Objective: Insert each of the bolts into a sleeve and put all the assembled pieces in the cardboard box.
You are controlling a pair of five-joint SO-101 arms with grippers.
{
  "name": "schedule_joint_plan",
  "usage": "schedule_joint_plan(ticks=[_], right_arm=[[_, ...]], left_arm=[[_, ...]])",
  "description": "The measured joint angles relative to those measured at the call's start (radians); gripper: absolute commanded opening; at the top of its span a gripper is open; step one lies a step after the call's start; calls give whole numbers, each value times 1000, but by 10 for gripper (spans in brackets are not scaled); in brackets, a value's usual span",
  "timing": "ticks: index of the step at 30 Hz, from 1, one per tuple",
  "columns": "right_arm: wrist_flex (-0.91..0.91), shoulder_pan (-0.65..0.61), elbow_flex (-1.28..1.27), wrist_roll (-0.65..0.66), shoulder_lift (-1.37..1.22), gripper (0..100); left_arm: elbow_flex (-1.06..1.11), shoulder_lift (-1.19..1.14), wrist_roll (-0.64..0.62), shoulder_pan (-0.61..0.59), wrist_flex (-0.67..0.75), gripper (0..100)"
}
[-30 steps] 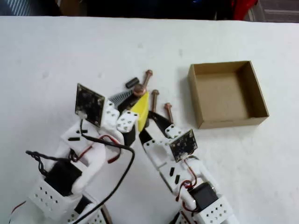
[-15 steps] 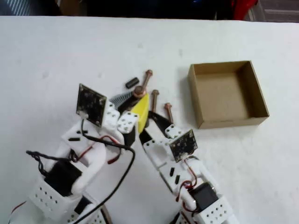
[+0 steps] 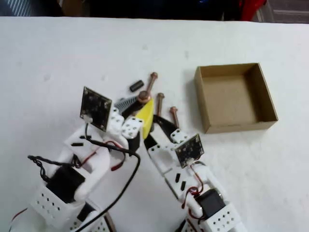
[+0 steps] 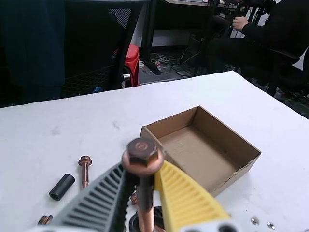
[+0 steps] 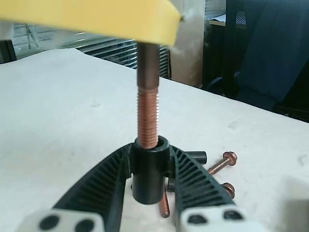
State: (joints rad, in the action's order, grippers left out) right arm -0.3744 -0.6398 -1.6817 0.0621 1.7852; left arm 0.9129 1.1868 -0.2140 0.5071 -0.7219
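Observation:
My left gripper [image 4: 142, 170] is shut on a copper bolt [image 4: 143, 155], held upright with its hex head on top between the grey and yellow fingers. Below it, my right gripper [image 5: 150, 162] is shut on a black sleeve [image 5: 149, 171] standing upright. The bolt's threaded end [image 5: 147, 118] enters the top of the sleeve. In the high view both grippers meet at the table's middle, the left gripper [image 3: 140, 104] over the right gripper [image 3: 150, 131]. The cardboard box [image 3: 235, 96] lies open to their right with nothing inside.
Beyond the grippers lie a loose black sleeve [image 3: 136, 86] and three loose bolts [image 3: 152, 80] [image 3: 160, 102] [image 3: 174, 116]. The left wrist view shows the box [image 4: 203, 145], the sleeve [image 4: 62, 187] and a bolt [image 4: 85, 166]. White table stretches all around.
The left arm has shifted very slightly, the bolt with it. The right arm and the loose parts have not moved.

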Motion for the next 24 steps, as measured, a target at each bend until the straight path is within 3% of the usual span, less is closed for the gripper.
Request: schedule_joint_plan(ticks=[24], right_arm=[[-3, -6, 0, 2, -3, 17]], left_arm=[[87, 29, 17, 3, 58, 20]])
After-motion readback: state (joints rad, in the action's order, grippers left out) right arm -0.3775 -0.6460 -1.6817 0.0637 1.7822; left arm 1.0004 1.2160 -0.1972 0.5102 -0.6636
